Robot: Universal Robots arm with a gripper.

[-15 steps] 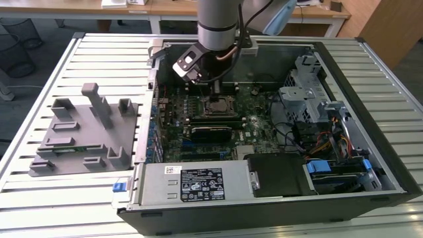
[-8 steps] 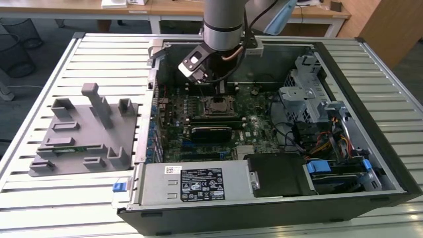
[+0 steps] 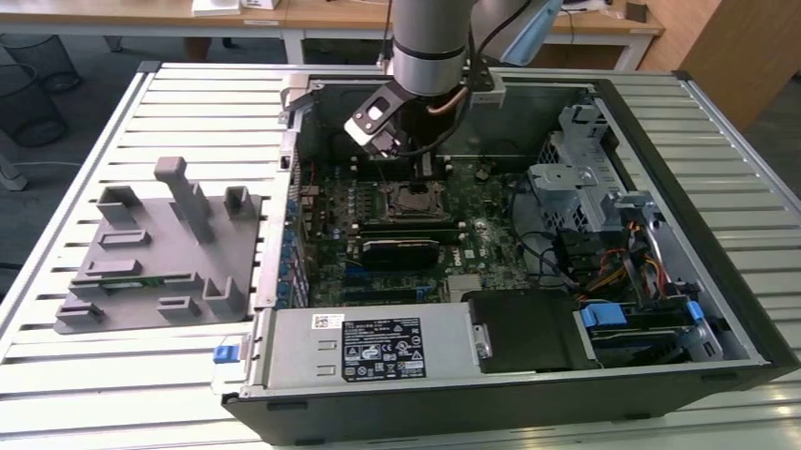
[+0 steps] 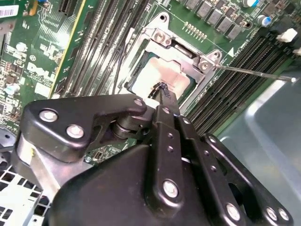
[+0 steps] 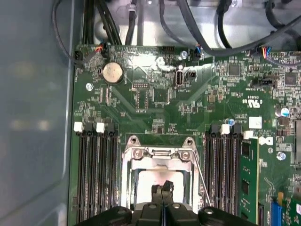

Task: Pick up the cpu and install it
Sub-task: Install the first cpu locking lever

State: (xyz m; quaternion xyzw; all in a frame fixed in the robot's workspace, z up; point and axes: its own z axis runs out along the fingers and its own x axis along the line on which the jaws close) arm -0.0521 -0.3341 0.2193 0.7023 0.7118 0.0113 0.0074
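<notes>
A white slatted tabletop [image 3: 150, 375] is carrying an open computer case [image 3: 501, 408] lying on its side. To the exterior view's left of the case, a grey moulded fixture [image 3: 144, 253] is resting on the slats.

The robot arm [image 3: 432, 37] is reaching down from above into the case, over the far part of the green motherboard [image 3: 482, 211]. Rows of long black memory slots [image 5: 96, 174] are running along both sides of the socket [image 5: 162, 153], a square metal frame near the middle of the board. A thin metal lever [image 4: 254, 73] is sticking out from one corner of the socket.

The cpu [image 4: 162, 73] is lying flat inside the socket frame, its pale, shiny top facing up. It is also showing in the first wrist view [image 5: 146, 181], framed by the socket on all visible sides.

The black pincer [image 4: 164, 94] is hanging directly over the cpu, and in both wrist views its two fingers [image 5: 157, 192] are pressed together with only a thin seam between them, gripping nothing. The fingertips are sitting just above, or possibly touching, the chip's top; the views are not making that clear.

A small round silver coin cell [image 5: 113, 73] is sitting on the board well apart from the socket.
</notes>
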